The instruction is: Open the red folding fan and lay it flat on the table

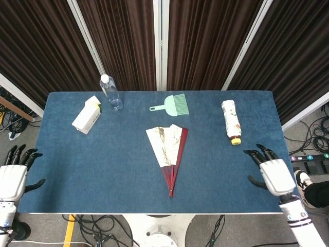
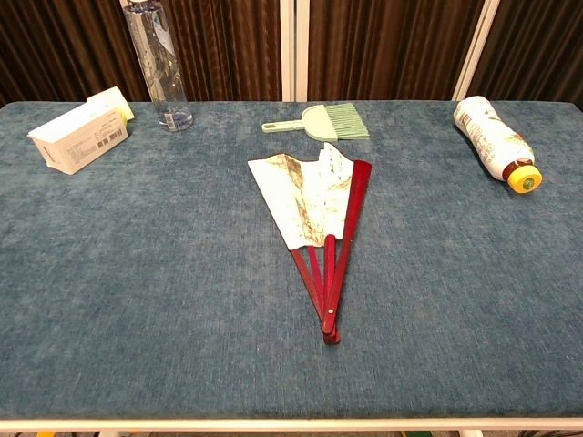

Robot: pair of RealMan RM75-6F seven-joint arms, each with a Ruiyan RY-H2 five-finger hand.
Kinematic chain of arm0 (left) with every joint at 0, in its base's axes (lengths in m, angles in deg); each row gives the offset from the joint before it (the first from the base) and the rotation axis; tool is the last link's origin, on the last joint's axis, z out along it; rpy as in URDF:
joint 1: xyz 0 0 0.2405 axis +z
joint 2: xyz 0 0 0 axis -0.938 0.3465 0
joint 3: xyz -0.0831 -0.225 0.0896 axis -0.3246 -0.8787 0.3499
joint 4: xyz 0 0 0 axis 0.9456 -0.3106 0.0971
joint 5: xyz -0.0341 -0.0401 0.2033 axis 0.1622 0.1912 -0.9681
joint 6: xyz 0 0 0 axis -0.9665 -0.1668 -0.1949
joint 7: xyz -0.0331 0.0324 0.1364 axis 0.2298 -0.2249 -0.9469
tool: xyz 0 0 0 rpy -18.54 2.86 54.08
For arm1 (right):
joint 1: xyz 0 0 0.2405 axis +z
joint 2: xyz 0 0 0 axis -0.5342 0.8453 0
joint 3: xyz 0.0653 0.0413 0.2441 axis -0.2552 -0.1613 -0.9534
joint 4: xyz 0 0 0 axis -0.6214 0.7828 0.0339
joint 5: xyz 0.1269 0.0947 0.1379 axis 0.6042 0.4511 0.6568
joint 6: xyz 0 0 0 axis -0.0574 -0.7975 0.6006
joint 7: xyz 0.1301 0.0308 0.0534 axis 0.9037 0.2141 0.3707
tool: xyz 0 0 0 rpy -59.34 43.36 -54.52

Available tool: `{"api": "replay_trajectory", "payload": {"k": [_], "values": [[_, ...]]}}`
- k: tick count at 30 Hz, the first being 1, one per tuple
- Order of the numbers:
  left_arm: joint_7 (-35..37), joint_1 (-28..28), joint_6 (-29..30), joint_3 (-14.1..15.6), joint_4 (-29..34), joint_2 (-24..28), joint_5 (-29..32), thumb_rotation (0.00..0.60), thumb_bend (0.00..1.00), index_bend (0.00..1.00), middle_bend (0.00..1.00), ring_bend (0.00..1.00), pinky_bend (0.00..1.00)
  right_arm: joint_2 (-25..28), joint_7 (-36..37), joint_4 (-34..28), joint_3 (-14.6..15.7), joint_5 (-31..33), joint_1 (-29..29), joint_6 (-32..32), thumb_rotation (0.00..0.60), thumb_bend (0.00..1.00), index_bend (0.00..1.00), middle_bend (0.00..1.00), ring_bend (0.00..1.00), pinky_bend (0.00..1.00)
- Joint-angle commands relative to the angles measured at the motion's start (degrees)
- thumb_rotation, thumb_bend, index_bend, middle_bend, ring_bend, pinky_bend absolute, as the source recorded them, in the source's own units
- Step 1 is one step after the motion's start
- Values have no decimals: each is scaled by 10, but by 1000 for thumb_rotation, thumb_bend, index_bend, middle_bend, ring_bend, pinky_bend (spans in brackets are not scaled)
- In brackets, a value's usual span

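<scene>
My right hand (image 1: 271, 172), fingers apart and empty, hovers lower right while the red folding fan (image 1: 170, 150) lies seemingly part-open mid-tabletop (image 1: 103, 164), so next I reach for its ribs.

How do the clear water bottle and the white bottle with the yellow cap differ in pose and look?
The clear water bottle stands upright near the back left; the white bottle lies on its side at the right. The water bottle is transparent with a white cap; the white bottle is opaque with a yellow cap. Both rest untouched on the blue table.
</scene>
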Motion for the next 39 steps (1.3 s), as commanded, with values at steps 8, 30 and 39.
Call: {"api": "replay_trajectory", "payload": {"k": [8,30,39], "values": [[8,0,-2,1,-2,5,0,600,0,264,182,52,22,-189,0,164,-35,-10,204,221,600,133,266,278,96,186],[37,-9,-18,-2,-11,4,6,600,0,264,182,52,22,-479,79,535,-12,-30,293,143,600,155,379,311,96,100],[51,-12,-24,-2,-18,2,9,600,0,264,182,52,22,-529,101,617,14,-39,302,122,600,241,426,337,103,100]]}}
